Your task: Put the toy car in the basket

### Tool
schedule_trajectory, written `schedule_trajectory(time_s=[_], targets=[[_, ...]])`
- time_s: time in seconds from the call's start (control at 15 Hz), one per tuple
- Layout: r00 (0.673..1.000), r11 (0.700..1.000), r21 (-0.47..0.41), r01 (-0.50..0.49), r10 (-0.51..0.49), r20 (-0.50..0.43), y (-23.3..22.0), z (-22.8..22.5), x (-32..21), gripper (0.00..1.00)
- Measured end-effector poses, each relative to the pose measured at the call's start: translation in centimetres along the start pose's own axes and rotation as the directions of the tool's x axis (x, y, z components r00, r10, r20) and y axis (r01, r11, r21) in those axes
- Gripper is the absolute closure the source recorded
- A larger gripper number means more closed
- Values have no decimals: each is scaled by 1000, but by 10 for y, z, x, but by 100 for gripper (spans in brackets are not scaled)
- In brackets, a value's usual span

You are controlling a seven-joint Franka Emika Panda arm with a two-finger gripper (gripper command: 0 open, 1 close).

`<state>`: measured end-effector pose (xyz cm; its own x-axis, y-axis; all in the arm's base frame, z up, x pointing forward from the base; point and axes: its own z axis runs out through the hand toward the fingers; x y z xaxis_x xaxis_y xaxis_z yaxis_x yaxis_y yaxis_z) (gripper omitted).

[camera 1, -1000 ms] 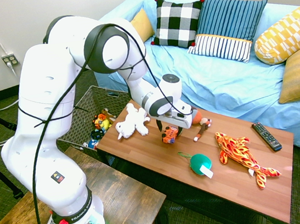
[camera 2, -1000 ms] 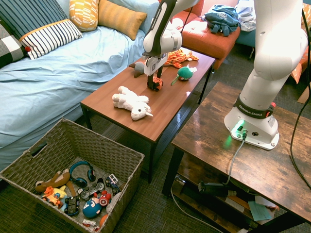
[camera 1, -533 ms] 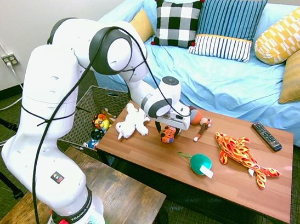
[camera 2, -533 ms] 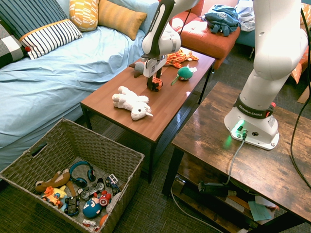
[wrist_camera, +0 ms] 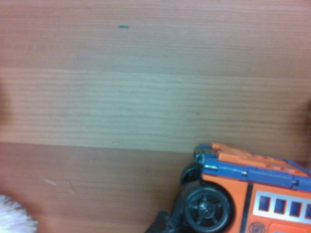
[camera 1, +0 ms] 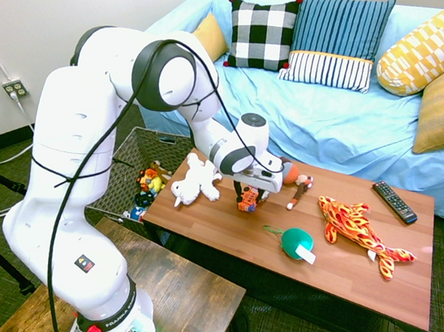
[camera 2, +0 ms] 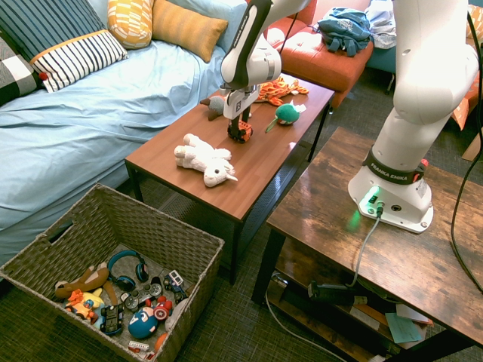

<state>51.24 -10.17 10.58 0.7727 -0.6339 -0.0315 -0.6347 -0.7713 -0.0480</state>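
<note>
Pale blue cloth covers a sofa (camera 1: 312, 105) lined with pillows (camera 1: 266, 33), and a brown wooden coffee table (camera 1: 213, 223) stands alongside it. On the tabletop, the toy car (camera 1: 248, 198), orange with dark wheels, sits under the robot's gripper (camera 2: 241, 127), whose fingers are closed on it. In the wrist view, one black wheel and the car's blue trim show clearly.

Near the car lies a white plush (camera 2: 205, 161), toward the table end by the basket (camera 2: 162, 224). On the other side of the car are a green round toy (camera 1: 296, 243) with a white tag, a small brown and red toy (camera 1: 300, 192) and an orange flame-patterned plush (camera 1: 355, 226). A black remote (camera 1: 395, 202) rests close to the sofa side.

The basket stands on the floor, apart from the car, and holds blue headphones (camera 2: 139, 264), a brown plush (camera 2: 84, 282), a game controller (camera 2: 143, 296) and a blue round-headed toy (camera 2: 143, 323).
</note>
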Motion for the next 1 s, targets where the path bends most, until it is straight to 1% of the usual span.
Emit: schedule_trajectory(time_s=[0.2, 0.4, 0.53, 0.67, 0.8, 0.93, 1.0], targets=[[1000, 1000, 11, -8, 8, -22, 3, -16, 3, 100], [997, 999, 48, 17, -13, -77, 1, -68, -15, 100], [990, 995, 61, 76, -68, -122, -15, -106, -40, 100], [975, 990, 45, 137, -126, -184, -42, -143, -74, 100], [959, 983, 12, 184, -177, -223, -79, -179, -114, 100], [945, 976, -24, 219, -218, -245, -135, -209, -159, 100], [936, 969, -41, 244, -247, -251, -173, -216, -191, 100]])
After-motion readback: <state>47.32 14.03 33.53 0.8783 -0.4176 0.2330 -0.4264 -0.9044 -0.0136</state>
